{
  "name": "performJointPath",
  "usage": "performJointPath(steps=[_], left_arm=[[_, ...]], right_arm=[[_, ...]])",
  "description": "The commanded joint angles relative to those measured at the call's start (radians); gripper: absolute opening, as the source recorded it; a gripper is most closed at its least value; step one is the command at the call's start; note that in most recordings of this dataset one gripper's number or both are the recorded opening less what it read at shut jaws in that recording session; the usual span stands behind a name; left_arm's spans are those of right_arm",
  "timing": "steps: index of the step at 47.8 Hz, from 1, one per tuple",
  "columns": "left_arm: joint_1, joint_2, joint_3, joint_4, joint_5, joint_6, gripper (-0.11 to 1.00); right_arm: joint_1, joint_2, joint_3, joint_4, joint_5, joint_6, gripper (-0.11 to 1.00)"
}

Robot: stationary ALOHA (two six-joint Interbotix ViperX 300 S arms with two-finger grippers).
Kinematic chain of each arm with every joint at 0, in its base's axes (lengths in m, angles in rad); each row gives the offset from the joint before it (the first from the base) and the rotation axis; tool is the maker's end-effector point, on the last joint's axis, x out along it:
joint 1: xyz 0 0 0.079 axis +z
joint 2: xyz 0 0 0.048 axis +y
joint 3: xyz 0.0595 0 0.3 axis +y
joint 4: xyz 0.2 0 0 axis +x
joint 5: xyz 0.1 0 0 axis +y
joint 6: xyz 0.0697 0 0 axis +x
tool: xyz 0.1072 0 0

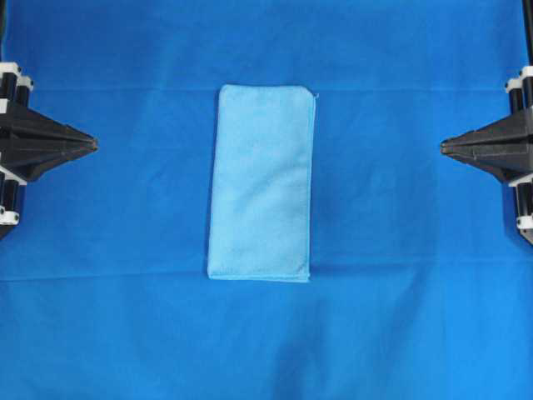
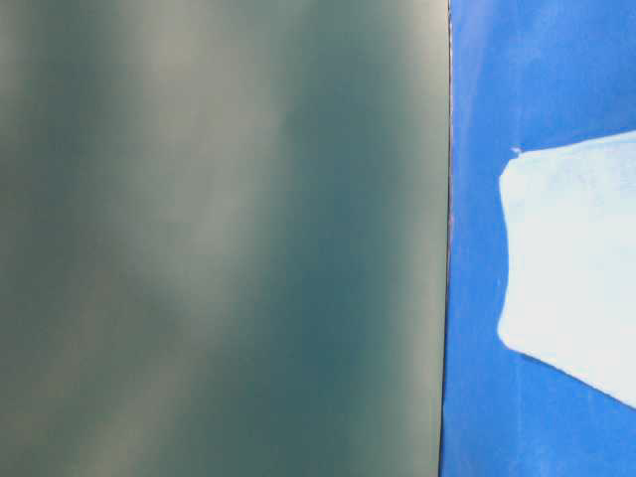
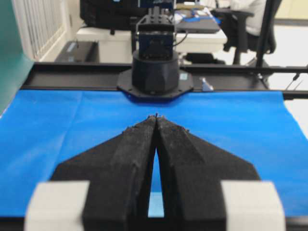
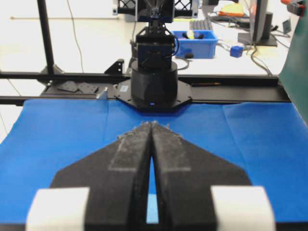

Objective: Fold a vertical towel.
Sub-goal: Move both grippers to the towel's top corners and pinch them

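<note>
The light sky-blue towel [image 1: 262, 182] lies flat in the middle of the deep-blue table covering [image 1: 125, 317], its long side running front to back. Its pale corner [image 2: 571, 268] shows at the right of the table-level view. My left gripper [image 1: 93, 145] rests shut at the left edge, tips pointing at the towel, well apart from it. My right gripper [image 1: 444, 147] mirrors it at the right edge, also shut and holding nothing. In the wrist views both pairs of black fingers [image 3: 156, 119] [image 4: 153, 125] meet at their tips, with a sliver of towel [image 3: 156, 204] seen through the gap.
A blurred grey-green panel [image 2: 219, 238] fills the left of the table-level view. The opposite arm's base [image 3: 155, 72] stands at the far table edge in each wrist view [image 4: 154, 82]. Black frame rails [image 4: 231, 91] run behind.
</note>
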State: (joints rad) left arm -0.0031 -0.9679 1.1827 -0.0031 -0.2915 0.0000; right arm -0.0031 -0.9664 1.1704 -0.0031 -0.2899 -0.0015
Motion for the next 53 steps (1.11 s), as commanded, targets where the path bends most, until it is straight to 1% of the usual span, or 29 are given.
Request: performJointPath(steps=[1, 6, 13, 17, 24, 30, 32, 33, 35, 36, 37, 41, 43, 45, 47, 48, 53], left_arm=[[-0.002, 0.035, -0.029, -0.035, -0.005, -0.026, 0.0], [0.003, 0.072, -0.034, -0.034, -0.018, -0.028, 0.0], [0.048, 0.164, -0.032, -0.034, -0.06, -0.041, 0.0], [0.078, 0.238, -0.04, -0.034, -0.074, -0.057, 0.0], [0.129, 0.387, -0.069, -0.035, -0.095, -0.087, 0.0], [0.176, 0.528, -0.098, -0.034, -0.13, -0.1, 0.01], [0.19, 0.572, -0.109, -0.035, -0.143, -0.1, 0.03], [0.198, 0.595, -0.114, -0.035, -0.149, -0.1, 0.05], [0.212, 0.637, -0.129, -0.035, -0.16, -0.1, 0.14], [0.221, 0.67, -0.14, -0.035, -0.166, -0.1, 0.19], [0.227, 0.69, -0.147, -0.034, -0.167, -0.1, 0.25], [0.253, 0.773, -0.178, -0.034, -0.175, -0.1, 0.5], [0.273, 0.822, -0.193, -0.034, -0.178, -0.1, 0.61], [0.29, 0.862, -0.206, -0.034, -0.181, -0.1, 0.71], [0.307, 0.899, -0.216, -0.034, -0.189, -0.1, 0.76], [0.313, 0.92, -0.221, -0.034, -0.193, -0.1, 0.77], [0.347, 1.014, -0.245, -0.034, -0.229, -0.1, 0.76]], right_arm=[[-0.008, 0.026, -0.026, 0.011, 0.002, 0.012, 0.0], [-0.037, 0.083, -0.054, 0.025, 0.055, 0.025, 0.0], [-0.138, 0.225, -0.098, 0.035, 0.11, 0.052, 0.0], [-0.192, 0.333, -0.121, 0.035, 0.117, 0.064, 0.0], [-0.27, 0.506, -0.176, 0.029, 0.132, 0.061, 0.0], [-0.319, 0.635, -0.238, 0.014, 0.166, 0.058, 0.01], [-0.328, 0.676, -0.258, 0.005, 0.17, 0.058, 0.01], [-0.333, 0.696, -0.267, 0.002, 0.172, 0.058, 0.01], [-0.342, 0.746, -0.29, -0.006, 0.172, 0.058, 0.02], [-0.347, 0.764, -0.298, -0.009, 0.172, 0.058, 0.04], [-0.351, 0.782, -0.307, -0.011, 0.172, 0.058, 0.12], [-0.365, 0.864, -0.342, -0.014, 0.167, 0.058, 0.36], [-0.371, 0.893, -0.357, -0.015, 0.166, 0.058, 0.48], [-0.376, 0.922, -0.373, -0.021, 0.164, 0.057, 0.58], [-0.38, 0.948, -0.387, -0.028, 0.161, 0.057, 0.62], [-0.382, 0.965, -0.394, -0.034, 0.156, 0.057, 0.61], [-0.393, 1.019, -0.416, -0.038, 0.14, 0.057, 0.57]])
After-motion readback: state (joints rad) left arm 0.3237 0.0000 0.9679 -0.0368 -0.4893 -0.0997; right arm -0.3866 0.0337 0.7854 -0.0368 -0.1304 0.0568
